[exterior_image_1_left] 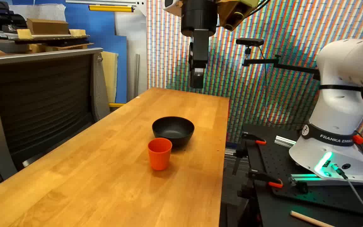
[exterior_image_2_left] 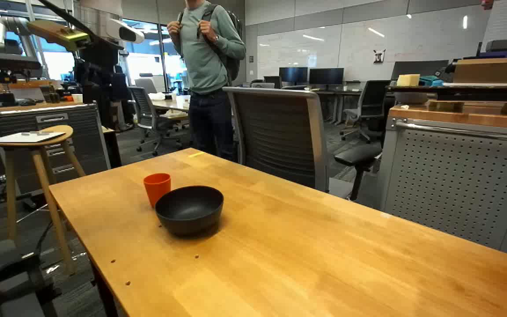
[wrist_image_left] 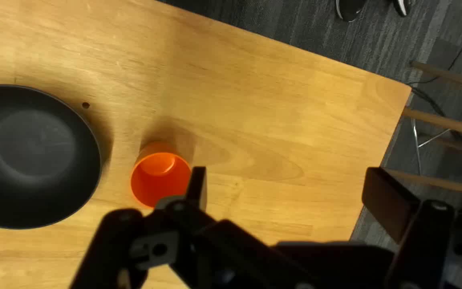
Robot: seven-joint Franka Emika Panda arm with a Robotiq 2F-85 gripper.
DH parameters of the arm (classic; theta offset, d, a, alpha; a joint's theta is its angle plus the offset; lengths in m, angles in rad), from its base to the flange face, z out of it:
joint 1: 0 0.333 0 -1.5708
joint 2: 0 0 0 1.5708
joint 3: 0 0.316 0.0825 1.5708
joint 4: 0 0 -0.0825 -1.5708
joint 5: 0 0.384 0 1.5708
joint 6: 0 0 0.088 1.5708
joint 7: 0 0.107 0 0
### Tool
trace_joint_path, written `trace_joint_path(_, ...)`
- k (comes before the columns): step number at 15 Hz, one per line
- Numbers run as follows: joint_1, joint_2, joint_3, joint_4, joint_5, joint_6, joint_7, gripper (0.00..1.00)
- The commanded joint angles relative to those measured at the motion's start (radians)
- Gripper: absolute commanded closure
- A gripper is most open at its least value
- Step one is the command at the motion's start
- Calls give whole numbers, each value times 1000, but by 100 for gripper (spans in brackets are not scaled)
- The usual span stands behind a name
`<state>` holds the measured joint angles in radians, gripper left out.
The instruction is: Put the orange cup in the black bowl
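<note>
- Black two-fingered gripper (wrist_image_left: 289, 190): spread wide, empty.
- Tapered orange plastic cup (exterior_image_1_left: 159, 156): upright on the light-brown wooden table (exterior_image_1_left: 112, 189), just beside the round matte black bowl (exterior_image_1_left: 173, 130).
- We judge this the approach; next, we centre over the cup, then descend.

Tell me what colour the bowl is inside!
The bowl is black inside, and the wrist view shows that best.

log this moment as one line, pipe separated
gripper: open, holding nothing, above table | orange cup: upright on table, beside black bowl, not touching | task: cup not yet in bowl
</note>
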<state>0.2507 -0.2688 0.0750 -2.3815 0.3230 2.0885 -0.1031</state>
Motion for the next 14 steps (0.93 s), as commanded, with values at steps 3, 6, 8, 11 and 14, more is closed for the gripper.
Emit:
trace_joint_path(3,-21,0,20,11,6,-3,-4,0)
trace_joint_path(6,-35,43,26,41,-37,-16,35,0)
trace_joint_path(8,-49,152,41,104,-96,-16,79,0)
trace_joint_path(11,-48,326,71,214,-200,0,145,0)
trace_joint_path(14,-33,478,85,345,-250,-33,167,0)
